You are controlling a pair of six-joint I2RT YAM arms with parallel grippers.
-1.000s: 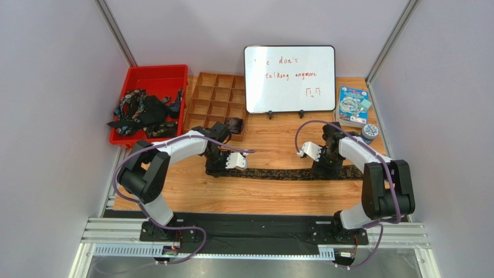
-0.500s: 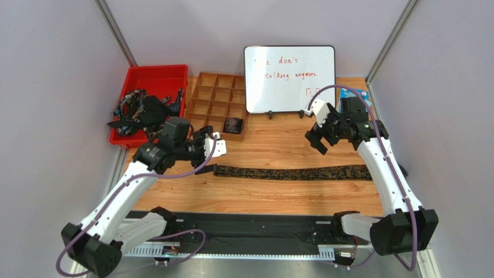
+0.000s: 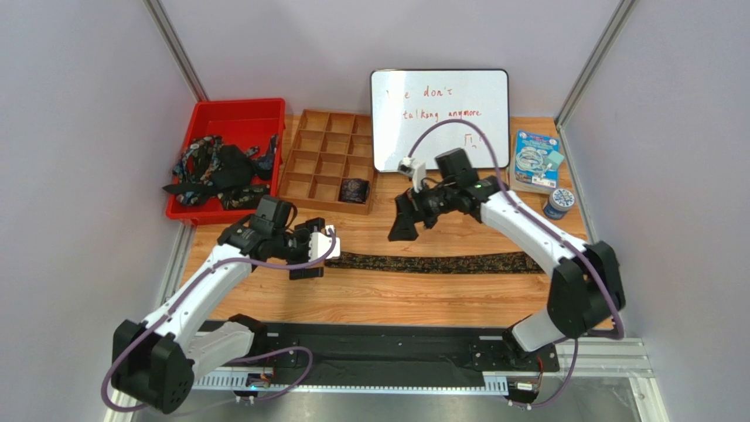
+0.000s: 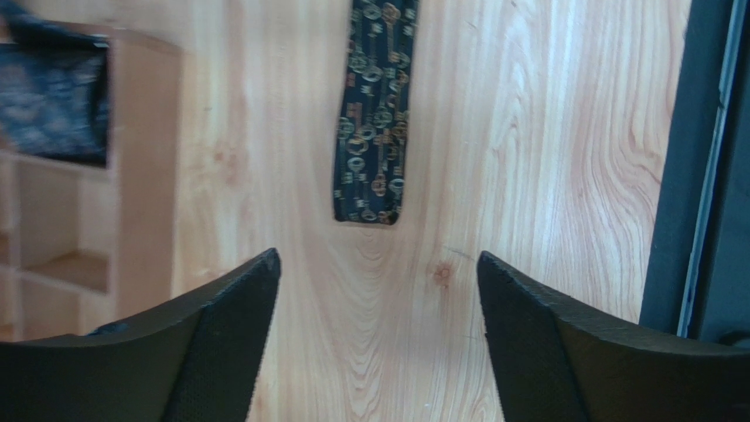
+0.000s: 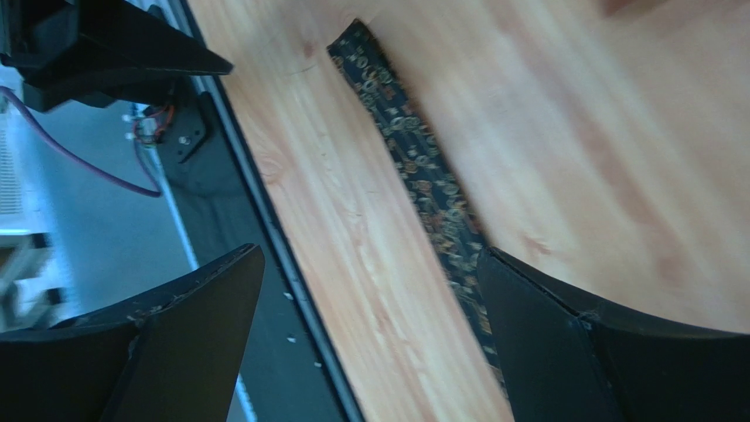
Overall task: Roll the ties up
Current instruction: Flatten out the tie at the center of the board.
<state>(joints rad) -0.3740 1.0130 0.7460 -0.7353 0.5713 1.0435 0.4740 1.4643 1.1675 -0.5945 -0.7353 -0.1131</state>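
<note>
One tie (image 3: 440, 262) is laid out flat and straight across the wooden bench (image 3: 422, 299), its length running from left to right. The left pincer (image 3: 305, 256) is held above the tie's left end with its jaws spread wide, and nothing is gripped; in the left wrist view the squared end of the tie (image 4: 374, 132) is seen just beyond the open fingers (image 4: 220, 334). The right pincer (image 3: 406, 220) is raised over the bench behind the tie's middle, also fully spread and empty. A rolled tie (image 3: 355, 189) is seated in a near-row compartment of the divided wooden tray (image 3: 327, 145). More ties (image 3: 220, 167) are heaped in the red bin (image 3: 242, 112).
</note>
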